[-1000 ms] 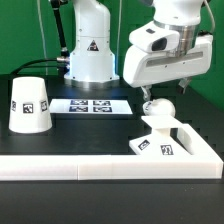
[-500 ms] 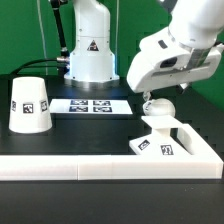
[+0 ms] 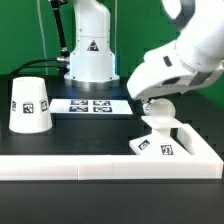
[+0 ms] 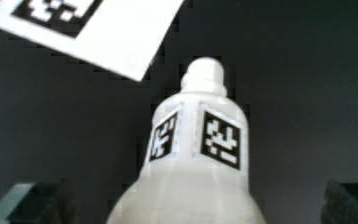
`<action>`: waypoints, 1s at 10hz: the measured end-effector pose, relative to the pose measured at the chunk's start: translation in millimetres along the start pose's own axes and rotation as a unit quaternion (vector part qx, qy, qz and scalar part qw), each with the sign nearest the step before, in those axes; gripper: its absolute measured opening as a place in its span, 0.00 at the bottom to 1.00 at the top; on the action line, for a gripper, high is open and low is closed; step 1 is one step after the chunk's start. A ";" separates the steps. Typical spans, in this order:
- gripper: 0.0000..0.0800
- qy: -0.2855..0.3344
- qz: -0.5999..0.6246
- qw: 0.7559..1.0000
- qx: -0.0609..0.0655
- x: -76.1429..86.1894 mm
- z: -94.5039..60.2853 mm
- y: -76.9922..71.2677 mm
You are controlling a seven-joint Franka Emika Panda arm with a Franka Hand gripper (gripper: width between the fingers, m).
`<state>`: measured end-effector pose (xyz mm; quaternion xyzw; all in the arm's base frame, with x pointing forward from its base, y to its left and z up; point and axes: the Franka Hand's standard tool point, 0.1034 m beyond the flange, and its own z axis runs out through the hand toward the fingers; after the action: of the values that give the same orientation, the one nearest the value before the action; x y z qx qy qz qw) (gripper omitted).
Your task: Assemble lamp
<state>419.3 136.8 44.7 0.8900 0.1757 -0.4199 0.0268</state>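
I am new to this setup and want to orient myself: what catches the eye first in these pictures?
The tilted gripper hangs with open jaws close to the bulb, which lies on the table behind the square base at the exterior view's right. The shade stands apart at that view's left, beside the marker board.

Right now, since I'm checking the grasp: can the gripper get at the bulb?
Probably yes: the gripper is open, its fingers flank the bulb on the table, and nothing shows between them.
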 end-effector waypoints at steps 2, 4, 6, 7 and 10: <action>0.87 -0.066 -0.003 0.998 0.007 2.1 9.5 -1.6; 0.87 -0.057 -0.004 0.998 0.008 9.7 14.1 -0.9; 0.87 -0.048 -0.005 0.999 0.007 13.9 20.6 -1.0; 0.87 -0.044 -0.005 0.999 0.007 16.1 24.0 -0.8; 0.87 -0.034 -0.005 0.999 0.007 20.9 29.6 -0.8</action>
<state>409.4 137.8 9.8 0.8743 0.1760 -0.4517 0.0246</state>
